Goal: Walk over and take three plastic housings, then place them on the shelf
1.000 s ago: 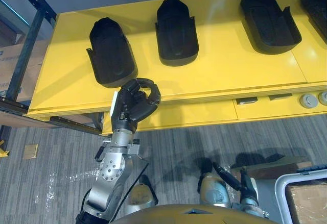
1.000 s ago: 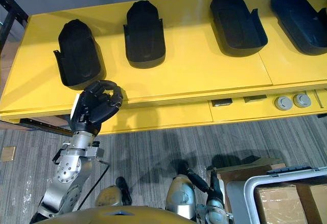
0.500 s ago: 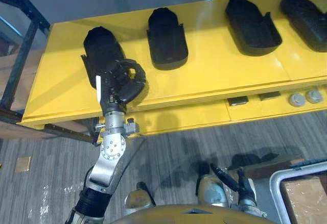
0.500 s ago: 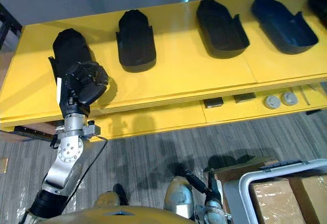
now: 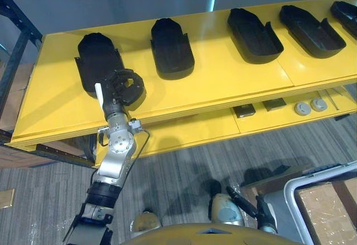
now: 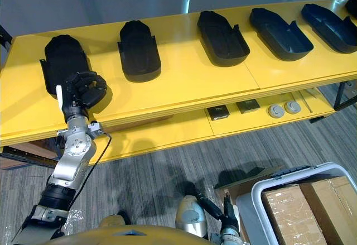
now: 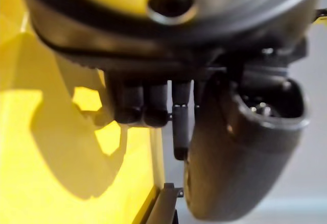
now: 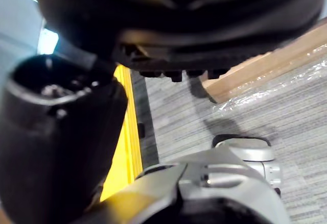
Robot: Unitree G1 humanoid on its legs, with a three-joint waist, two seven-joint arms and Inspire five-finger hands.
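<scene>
Several black plastic housings lie in a row on the yellow table point(image 5: 223, 83). The leftmost housing point(image 5: 95, 59) is nearest my left hand point(image 5: 120, 90), which hovers with curled fingers over its near end. In the left wrist view those fingers point(image 7: 137, 103) curl above bare yellow table with nothing held. A second housing point(image 5: 172, 52) lies to the right of it, a third point(image 5: 254, 33) further along. My right hand point(image 5: 246, 201) hangs low by the floor with relaxed fingers, holding nothing.
A dark metal rack point(image 5: 15, 61) stands left of the table. Small round parts point(image 5: 309, 106) lie on the yellow lower shelf. A white bin point(image 5: 295, 192) with cardboard boxes stands on the floor at lower right, with a wooden board point(image 8: 265, 60) beside it.
The camera has pulled back and shifted, showing more housings. My left hand has gone from the table's front edge up over the leftmost housing's near end, fingers still curled.
</scene>
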